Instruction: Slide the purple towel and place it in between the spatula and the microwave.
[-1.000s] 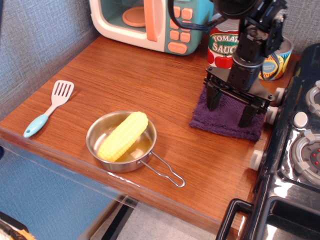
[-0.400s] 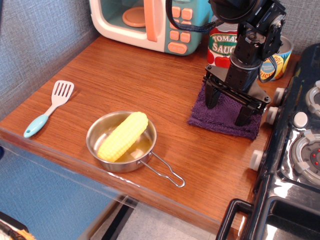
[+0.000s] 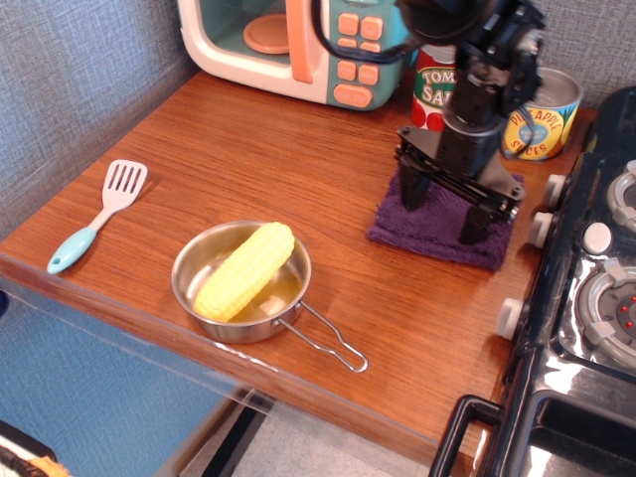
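The gripper (image 3: 444,207) stands right of centre in the frame, pointing down with its jaws spread wide. Both fingertips (image 3: 414,194) press on the towel (image 3: 437,227); nothing is clamped between them. The towel lies flat on the worktop (image 3: 258,159), just left of the stove (image 3: 586,298) that fills the right edge. One fingertip sits near the towel's left side, the other toward its right; whether they pinch any cloth is hard to tell from this angle.

The microwave (image 3: 298,45) stands at the top of the frame, its door closed and an orange plate (image 3: 266,33) inside. The spatula (image 3: 99,214) lies at the left edge, white head toward the top, blue handle toward the bottom. The towel is well apart from it.

Behind the arm at upper right stand a tomato sauce can (image 3: 434,84) and a pineapple can (image 3: 542,114). In the lower middle sits a pan (image 3: 241,283) holding a corn cob (image 3: 244,270), its wire handle pointing to the lower right.
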{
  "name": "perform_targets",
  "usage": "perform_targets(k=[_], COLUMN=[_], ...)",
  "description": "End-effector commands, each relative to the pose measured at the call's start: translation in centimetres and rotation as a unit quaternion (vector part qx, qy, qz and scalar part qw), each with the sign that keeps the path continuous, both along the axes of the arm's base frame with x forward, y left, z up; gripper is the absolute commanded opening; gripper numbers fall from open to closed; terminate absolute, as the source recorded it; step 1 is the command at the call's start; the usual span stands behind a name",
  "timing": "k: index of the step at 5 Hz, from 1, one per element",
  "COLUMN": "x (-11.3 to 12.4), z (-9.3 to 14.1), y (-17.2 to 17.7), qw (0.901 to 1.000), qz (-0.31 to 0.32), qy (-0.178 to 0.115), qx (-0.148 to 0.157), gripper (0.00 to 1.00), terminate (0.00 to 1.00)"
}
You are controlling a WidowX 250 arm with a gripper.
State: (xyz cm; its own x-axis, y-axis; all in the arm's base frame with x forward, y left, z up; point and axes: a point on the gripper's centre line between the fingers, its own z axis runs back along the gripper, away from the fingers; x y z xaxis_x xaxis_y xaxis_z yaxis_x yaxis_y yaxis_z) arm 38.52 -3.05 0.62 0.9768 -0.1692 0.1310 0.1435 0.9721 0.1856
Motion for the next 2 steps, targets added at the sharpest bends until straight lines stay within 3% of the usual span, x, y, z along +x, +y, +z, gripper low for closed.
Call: perform_targets(k=[1,2], x=[-3.2,-3.2], z=[-4.5,-4.4], y=[6.2,7.3], qw=[0.9961,0.9958], qz=[0.039,0.031], qy=[0.077,0.082], qx=[-0.021,-0.026], gripper=[1.00,1.00], terminate=[0.00,0.00])
